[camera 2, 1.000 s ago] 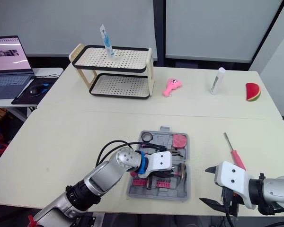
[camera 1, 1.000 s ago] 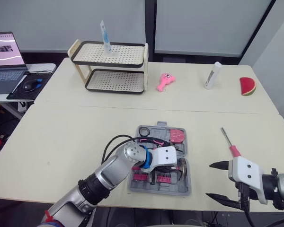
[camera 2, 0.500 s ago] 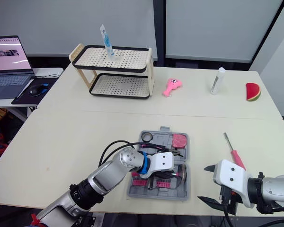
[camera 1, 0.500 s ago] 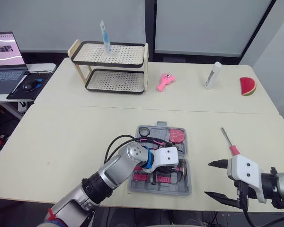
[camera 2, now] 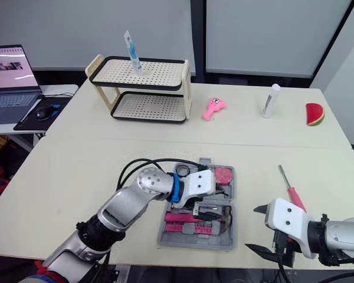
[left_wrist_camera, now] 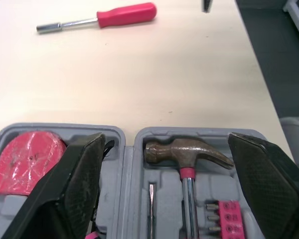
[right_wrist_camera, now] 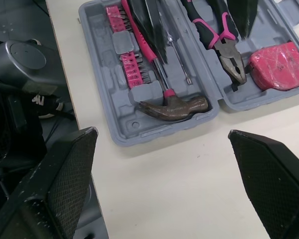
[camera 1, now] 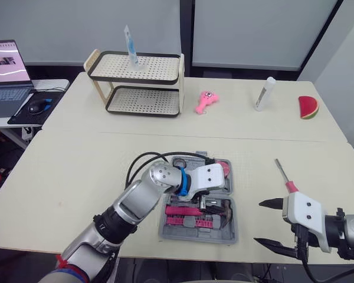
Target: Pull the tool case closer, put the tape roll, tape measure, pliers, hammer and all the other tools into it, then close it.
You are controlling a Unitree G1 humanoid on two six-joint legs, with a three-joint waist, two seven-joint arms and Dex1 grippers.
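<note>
- Tool case (camera 1: 197, 237) lies open at the near edge of the counter (camera 1: 76, 177); the left claw (left_wrist_camera: 165, 142) hides part of its far half.
- Left claw: fingers apart, above the hammer (left_wrist_camera: 187, 154) and the pink tape measure (left_wrist_camera: 25, 162) (one finger partly covers it).
- Right claw (camera 1: 261, 223): fingers apart, empty, beside the case.
- Screwdriver (camera 1: 285, 177) lies on the counter outside the case.
- Pliers (right_wrist_camera: 222, 42) lie in the case, handles cut off.

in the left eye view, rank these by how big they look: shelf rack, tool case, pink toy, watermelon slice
1. shelf rack
2. tool case, a little smaller, though nearer the camera
3. pink toy and watermelon slice: they look about alike, so no ranking between them
</note>
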